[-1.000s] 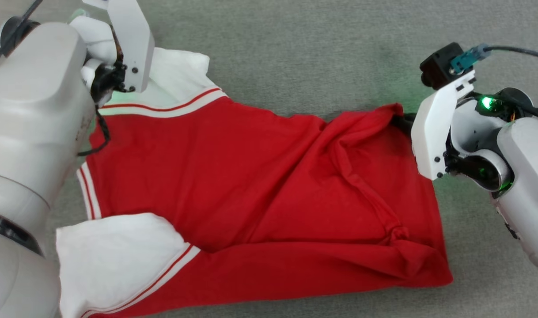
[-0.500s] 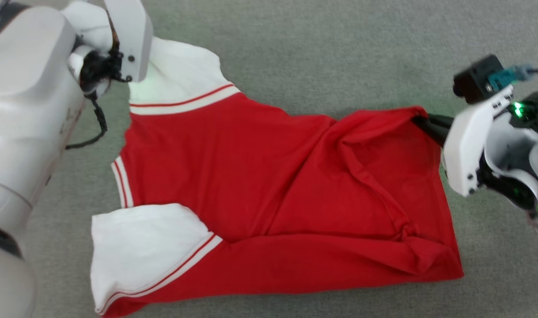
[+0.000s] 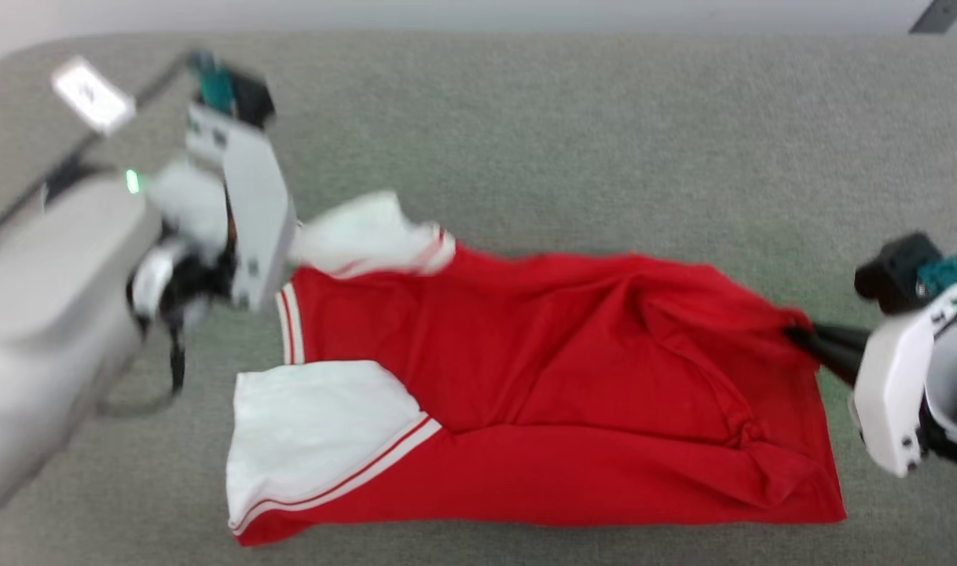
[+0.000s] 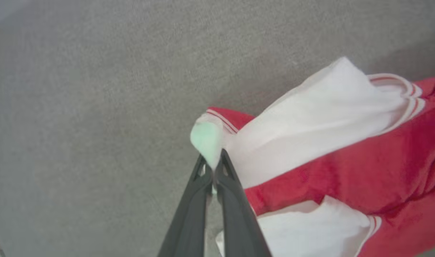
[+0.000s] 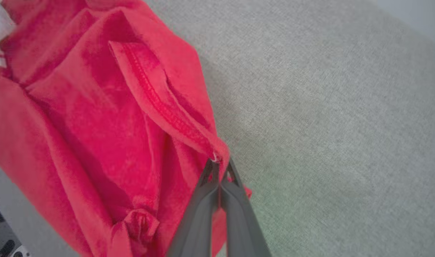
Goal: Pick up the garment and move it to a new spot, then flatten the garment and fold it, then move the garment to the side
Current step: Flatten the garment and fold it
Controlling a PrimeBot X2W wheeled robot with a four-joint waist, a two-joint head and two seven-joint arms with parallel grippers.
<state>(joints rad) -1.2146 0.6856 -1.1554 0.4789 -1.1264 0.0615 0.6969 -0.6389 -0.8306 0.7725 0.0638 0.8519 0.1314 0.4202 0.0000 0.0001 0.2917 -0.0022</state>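
Head view: the garment (image 3: 541, 393) spreads across the middle of the grey surface (image 3: 526, 118). At the right edge, the right gripper (image 3: 797, 336) pinches its red corner.
Left wrist view: at centre, the left gripper (image 4: 214, 162) pinches the white sleeve (image 4: 310, 117).
Right wrist view: at lower centre, the fingers (image 5: 203, 200) are pressed together on red hem.

The head view was soft throughout. The left arm (image 3: 46, 314) was smeared worst, its lower part cut off by the left edge. Behind the white wrist plate (image 3: 251, 212), the left gripper (image 4: 214, 160) was hidden in that view. The right arm (image 3: 934, 393) ran off the right edge. Much of the garment (image 3: 565, 393) ran past the right and bottom edges of the left wrist view, and past the top, left and bottom of the right wrist view. A dark bar (image 3: 946, 14) in the head view's top right corner was too clipped to identify.
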